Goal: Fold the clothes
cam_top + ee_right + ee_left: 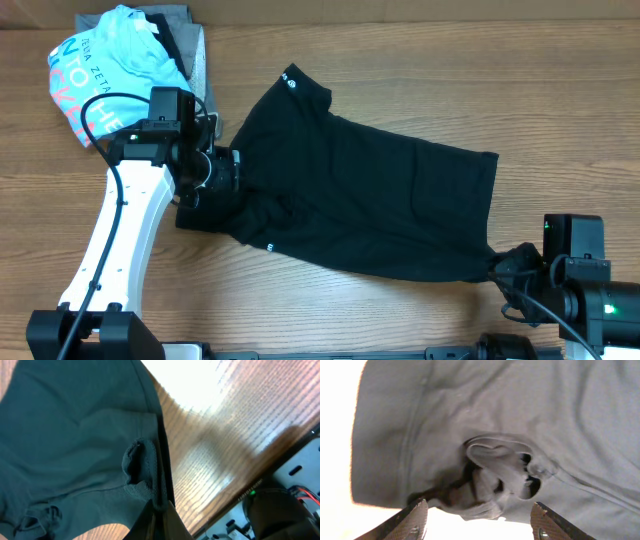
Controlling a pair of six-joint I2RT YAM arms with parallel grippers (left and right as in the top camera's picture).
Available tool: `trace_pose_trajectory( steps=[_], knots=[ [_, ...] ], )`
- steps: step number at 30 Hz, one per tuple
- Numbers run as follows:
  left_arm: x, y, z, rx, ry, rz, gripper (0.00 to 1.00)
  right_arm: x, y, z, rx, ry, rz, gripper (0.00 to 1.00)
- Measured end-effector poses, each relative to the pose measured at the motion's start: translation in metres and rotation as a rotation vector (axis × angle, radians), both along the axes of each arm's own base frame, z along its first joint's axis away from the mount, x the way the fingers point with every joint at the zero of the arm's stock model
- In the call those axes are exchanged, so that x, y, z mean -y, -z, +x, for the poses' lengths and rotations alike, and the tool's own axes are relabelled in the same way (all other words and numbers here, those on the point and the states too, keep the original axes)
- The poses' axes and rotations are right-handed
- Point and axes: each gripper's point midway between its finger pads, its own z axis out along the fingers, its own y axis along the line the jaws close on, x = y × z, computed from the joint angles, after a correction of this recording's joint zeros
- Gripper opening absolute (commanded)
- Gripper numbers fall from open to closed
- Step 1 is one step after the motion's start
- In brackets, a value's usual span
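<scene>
The left hand (pixel 479 521) is spread wide, its two fingers (pixel 414 521) well apart at either side of a bunched knot of cloth and closing on none of it. From overhead it sits over the left end of the black T-shirt (pixel 380 200), near the left edge of the bench (pixel 420 55). The right hand (pixel 160 516) is pressed together on the stitched edge of the shirt, a small fold of fabric pinched between its tips. That grip is at the shirt's corner closest to the near right corner of the bench.

The shirt lies crumpled and slanting across the middle of the bench, with its left end rumpled under the left arm. A light blue tee (pixel 110 60) rests on grey folded garments (pixel 192 38) in the far left corner, just beside the left arm and apart from the shirt.

The blue tee carries white and coral lettering; "TO" and "HE" can be made out, the rest lost in folds. The shirt shows two small white logos, too small to read.
</scene>
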Motion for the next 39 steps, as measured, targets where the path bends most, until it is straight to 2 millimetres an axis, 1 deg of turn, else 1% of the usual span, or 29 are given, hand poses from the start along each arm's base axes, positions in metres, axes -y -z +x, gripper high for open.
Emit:
trace_pose_trajectory(
  steps=[3,5,8,11,13,14,15,16,18,20,23,26,27,28,31,33,34,36,38,39],
  knots=[
    [0.012,-0.003,0.002,0.033,0.108,-0.031,0.70,0.000,-0.002,0.006,0.024,0.000,-0.002,0.04],
    [0.018,-0.003,0.001,0.043,0.166,-0.035,0.74,0.001,-0.002,0.007,0.032,0.000,-0.003,0.04],
    [0.032,0.005,-0.001,0.029,0.256,-0.030,0.75,0.001,-0.003,0.009,0.038,-0.001,-0.003,0.04],
    [0.048,0.029,-0.001,-0.026,0.334,-0.017,0.75,0.001,-0.003,0.009,0.039,-0.001,-0.003,0.04],
    [0.057,0.048,0.001,-0.067,0.362,-0.013,0.67,0.001,-0.003,0.009,0.039,-0.001,-0.003,0.04],
    [0.061,0.059,0.001,-0.092,0.371,-0.012,0.65,0.001,-0.003,0.009,0.040,-0.001,-0.003,0.04],
    [0.064,0.066,0.001,-0.108,0.372,-0.011,0.62,0.001,-0.003,0.009,0.039,0.000,-0.003,0.04],
    [0.067,0.074,0.002,-0.122,0.366,-0.012,0.61,0.001,-0.003,0.009,0.040,-0.001,-0.003,0.04],
    [0.071,0.079,0.002,-0.134,0.362,-0.010,0.61,0.001,-0.003,0.009,0.040,0.000,-0.003,0.04],
    [0.073,0.080,0.003,-0.134,0.356,-0.008,0.63,0.001,-0.003,0.010,0.041,0.000,-0.003,0.04],
    [0.072,0.077,0.003,-0.142,0.330,0.004,0.56,0.001,-0.003,0.010,0.043,-0.001,-0.004,0.04],
    [0.068,0.065,0.002,-0.178,0.279,0.018,0.46,0.001,-0.003,0.011,0.045,0.000,-0.003,0.04],
    [0.068,0.059,0.003,-0.184,0.263,0.020,0.42,0.001,-0.003,0.010,0.045,-0.001,-0.004,0.04],
    [0.067,0.049,0.004,-0.192,0.242,0.023,0.41,0.001,-0.003,0.011,0.046,0.000,-0.004,0.04],
    [0.069,0.020,0.014,-0.179,0.183,0.016,0.40,0.001,-0.003,0.011,0.045,0.000,-0.004,0.04],
    [0.071,0.003,0.017,-0.169,0.148,0.013,0.31,0.001,-0.003,0.011,0.046,-0.001,-0.004,0.04],
    [0.072,-0.003,0.017,-0.165,0.139,0.011,0.30,0.001,-0.004,0.011,0.047,-0.001,-0.004,0.04],
    [0.075,-0.010,0.012,-0.169,0.120,0.023,0.33,0.001,-0.004,0.012,0.050,-0.001,-0.004,0.04],
    [0.074,-0.014,-0.005,-0.218,0.050,0.073,0.39,0.001,-0.004,0.013,0.057,0.000,-0.005,0.04],
    [0.073,-0.015,-0.013,-0.244,0.013,0.100,0.44,0.001,-0.005,0.014,0.060,0.000,-0.005,0.04]
  ],
)
